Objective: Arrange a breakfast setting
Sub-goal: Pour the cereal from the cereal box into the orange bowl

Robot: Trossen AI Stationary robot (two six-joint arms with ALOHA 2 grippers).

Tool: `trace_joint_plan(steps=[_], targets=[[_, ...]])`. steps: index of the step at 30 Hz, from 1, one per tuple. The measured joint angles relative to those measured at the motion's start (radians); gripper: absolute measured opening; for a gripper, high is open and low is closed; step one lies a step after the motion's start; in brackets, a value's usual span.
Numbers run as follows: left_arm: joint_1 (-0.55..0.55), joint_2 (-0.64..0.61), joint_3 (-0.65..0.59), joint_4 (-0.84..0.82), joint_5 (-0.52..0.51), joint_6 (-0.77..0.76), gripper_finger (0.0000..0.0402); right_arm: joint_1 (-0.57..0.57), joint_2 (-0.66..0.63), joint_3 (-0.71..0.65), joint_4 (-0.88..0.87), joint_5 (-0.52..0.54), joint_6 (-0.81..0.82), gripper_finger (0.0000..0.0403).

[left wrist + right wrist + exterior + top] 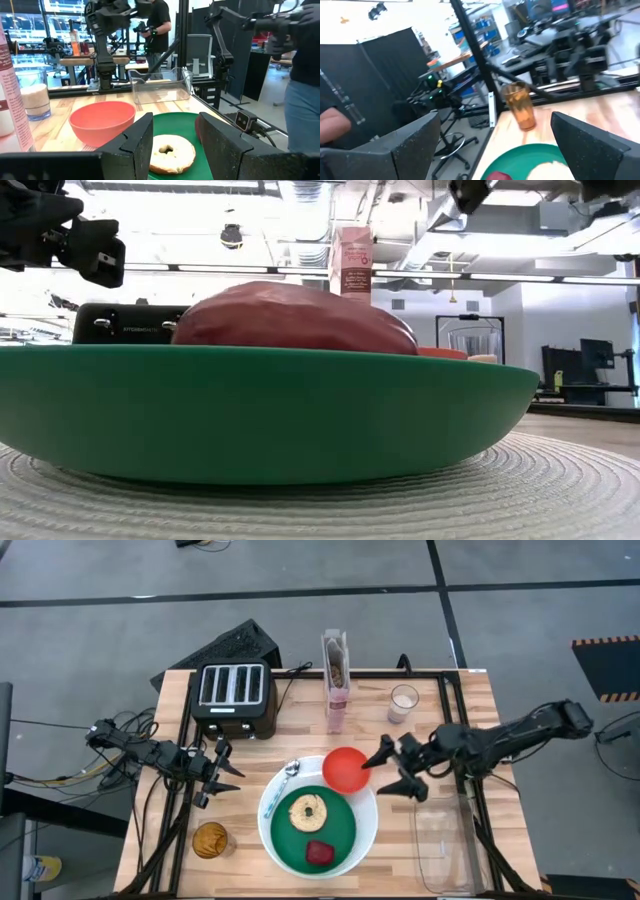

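Note:
A large white round placemat (pixel 368 830) lies at the table's middle front. A smaller green plate (pixel 338 830) rests on it, bearing a toasted bagel (pixel 307 810) and a small dark red food item (pixel 320 852). A small red bowl (pixel 345 769) sits on the white placemat's far right rim. A metal spoon (pixel 286 778) lies on its far left rim. The pink cereal box (pixel 336 680) stands behind. My left gripper (pixel 228 776) is open, left of the plate. My right gripper (pixel 392 770) is open, just right of the bowl. Neither holds anything.
A black toaster (pixel 233 695) stands at the far left. A glass of white stuff (pixel 403 702) stands right of the cereal box. An amber cup (pixel 210 838) stands at the near left, and a clear container (pixel 440 845) at the near right. A person (pixel 157 25) stands beyond the table.

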Motion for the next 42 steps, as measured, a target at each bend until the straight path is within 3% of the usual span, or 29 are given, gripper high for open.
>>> trace_joint_plan(steps=[9, 13, 20, 34, 42], targets=[[0.000, 0.000, 0.000, 0.000, 0.000, 0.000, 0.0144, -0.061, -0.212, -0.122, -0.097, 0.009, -0.001, 0.0398], [0.000, 0.000, 0.000, 0.000, 0.000, 0.000, 0.0144, -0.101, -0.283, -0.133, -0.223, 0.027, -0.013, 0.0398], [0.000, 0.000, 0.000, 0.000, 0.000, 0.000, 0.0144, -0.132, -0.329, -0.133, -0.367, 0.303, -0.026, 0.0398], [0.000, 0.000, 0.000, 0.000, 0.000, 0.000, 0.0144, -0.070, -0.090, -0.049, -0.296, 0.617, 0.034, 0.0398], [0.000, 0.000, 0.000, 0.000, 0.000, 0.000, 0.0144, -0.093, 0.104, 0.097, -0.291, 0.682, 0.188, 0.0398]])
